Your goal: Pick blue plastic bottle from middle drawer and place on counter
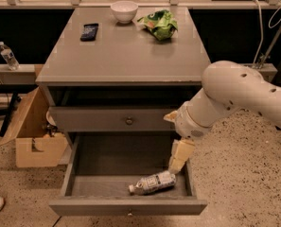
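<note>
The blue plastic bottle (152, 183) lies on its side at the front right of the open middle drawer (128, 205), white cap pointing left. My gripper (178, 159) hangs from the white arm (234, 96) and points down inside the drawer's right side. It is just above and to the right of the bottle's base, close to it. The counter (126, 51) is the cabinet's grey top above.
A closed drawer front with a round knob (129, 121) sits above the open one. On the counter stand a black phone (89, 31), a white bowl (124, 11) and a green bag (160, 23). A cardboard box (33, 136) is on the floor left, and another bottle (8, 56) on a ledge.
</note>
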